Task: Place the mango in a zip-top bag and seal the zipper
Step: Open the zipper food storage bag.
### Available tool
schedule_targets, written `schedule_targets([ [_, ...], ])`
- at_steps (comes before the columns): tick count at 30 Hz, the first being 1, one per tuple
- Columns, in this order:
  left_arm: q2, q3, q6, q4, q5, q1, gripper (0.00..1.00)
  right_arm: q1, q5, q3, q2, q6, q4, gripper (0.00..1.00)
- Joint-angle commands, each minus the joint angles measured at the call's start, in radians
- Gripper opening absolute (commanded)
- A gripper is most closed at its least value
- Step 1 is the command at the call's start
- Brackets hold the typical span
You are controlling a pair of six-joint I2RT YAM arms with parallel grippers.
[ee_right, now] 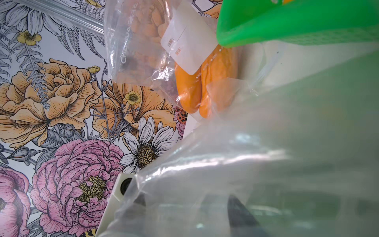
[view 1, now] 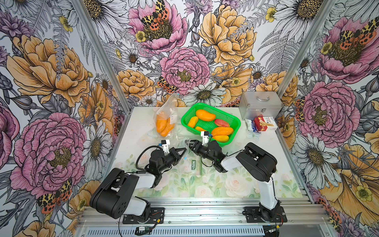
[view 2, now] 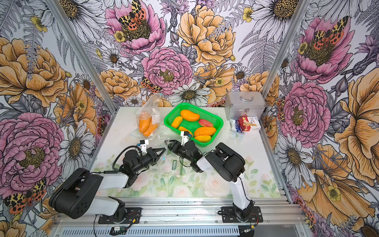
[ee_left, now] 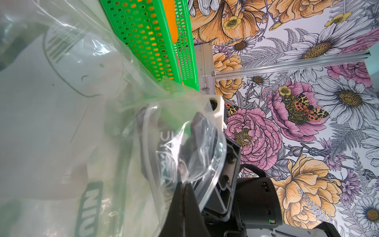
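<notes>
In a top view: mangoes [view 1: 205, 115] in green basket [view 1: 239, 123] at far edge of surface [view 1: 256, 164]; empty zip-top bag [view 1: 185, 164] mid-surface.
Left wrist: left claw [ee_left: 183, 184] pinched closed on bag rim.
Right wrist: right claw [ee_right: 188, 202] spread, film draped over it.
Risk: thin film may slip and the mouth collapse.

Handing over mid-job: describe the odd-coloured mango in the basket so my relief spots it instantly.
Find the green basket beside the silver case at the back. Towards its side nearest that case lies a small mango. It alone is pinkish red; the others are orange or yellow.
</notes>
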Motion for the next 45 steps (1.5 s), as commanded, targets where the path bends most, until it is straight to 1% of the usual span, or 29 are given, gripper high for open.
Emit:
schedule_targets([
  [1, 0.008, 0.01, -0.008, 0.001, -0.017, -0.009, 0.07, 0.009, -0.032, 0.022, 0.03, 0.003, 0.067, 0.62],
  [4, -0.004, 0.002, -0.008, 0.0, -0.035, -0.003, 0.47, 0.008, -0.031, 0.012, 0.023, 0.0, 0.066, 0.62],
  [5, -0.011, -0.002, -0.007, -0.002, -0.043, 0.001, 0.57, 0.009, -0.028, 0.007, 0.021, -0.002, 0.064, 0.62],
  [6, -0.017, -0.003, -0.002, -0.004, -0.047, 0.006, 0.62, 0.009, -0.025, 0.003, 0.018, -0.004, 0.059, 0.63],
  [9, -0.046, 0.01, 0.039, -0.043, -0.046, 0.014, 0.68, 0.008, -0.019, -0.001, 0.015, -0.011, 0.032, 0.65],
  [13, -0.125, 0.055, 0.156, -0.214, -0.059, 0.014, 0.74, 0.008, -0.011, 0.003, 0.014, -0.012, 0.001, 0.65],
  [16, -0.225, 0.105, 0.277, -0.412, -0.089, 0.019, 0.81, 0.008, -0.001, 0.003, 0.009, -0.02, -0.035, 0.65],
  [19, -0.324, 0.19, 0.465, -0.675, -0.153, 0.018, 0.88, 0.009, 0.0, 0.005, 0.007, -0.026, -0.047, 0.66],
  [21, -0.358, 0.259, 0.599, -0.828, -0.193, 0.017, 0.89, 0.009, 0.001, 0.009, 0.007, -0.027, -0.055, 0.66],
  [24, -0.34, 0.34, 0.762, -0.973, -0.207, 0.018, 0.89, 0.01, 0.003, 0.014, 0.01, -0.027, -0.062, 0.66],
  [29, -0.253, 0.455, 0.944, -1.113, -0.174, 0.009, 0.89, 0.012, 0.013, 0.024, 0.02, -0.029, -0.071, 0.66],
  [31, -0.229, 0.495, 1.009, -1.16, -0.195, -0.007, 0.9, 0.011, 0.018, 0.027, 0.022, -0.03, -0.073, 0.66],
  [33, -0.221, 0.513, 1.072, -1.182, -0.242, -0.026, 0.89, 0.011, 0.018, 0.031, 0.023, -0.033, -0.077, 0.66],
  [36, -0.216, 0.524, 1.135, -1.182, -0.254, -0.038, 0.83, 0.012, 0.017, 0.033, 0.022, -0.035, -0.088, 0.66],
  [39, -0.211, 0.541, 1.168, -1.181, -0.262, -0.055, 0.77, 0.011, 0.012, 0.037, 0.021, -0.036, -0.093, 0.66],
  [42, -0.194, 0.56, 1.189, -1.188, -0.319, -0.083, 0.71, 0.012, 0.012, 0.038, 0.017, -0.038, -0.096, 0.66],
  [45, -0.154, 0.584, 1.199, -1.199, -0.353, -0.095, 0.66, 0.011, 0.012, 0.039, 0.014, -0.04, -0.1, 0.66],
])
